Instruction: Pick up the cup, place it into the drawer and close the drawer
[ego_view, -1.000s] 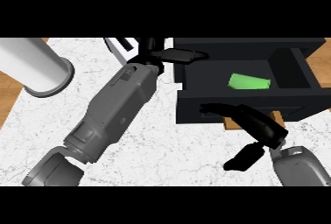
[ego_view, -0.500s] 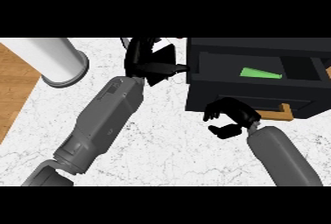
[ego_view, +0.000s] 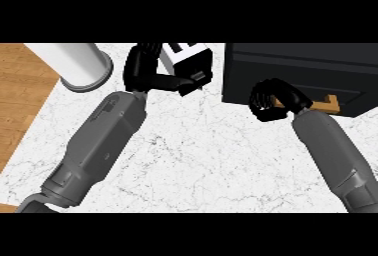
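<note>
The black drawer at the upper right stands pushed in, its front flush with the cabinet. The green cup is hidden and shows nowhere. My right hand has its fingers curled, knuckles against the drawer front, just left of the wooden handle; it holds nothing that I can see. My left hand is at the top centre with its fingers straight up and its thumb pointing right, beside a white and black object.
A white cylinder stands at the upper left on the marble counter. Wooden floor shows past the counter's left edge. Both forearms cross the counter from the lower edge.
The drawer was open with the green cup showing inside; now it is pushed in and the cup is out of sight. My right hand moved up to the drawer front.
</note>
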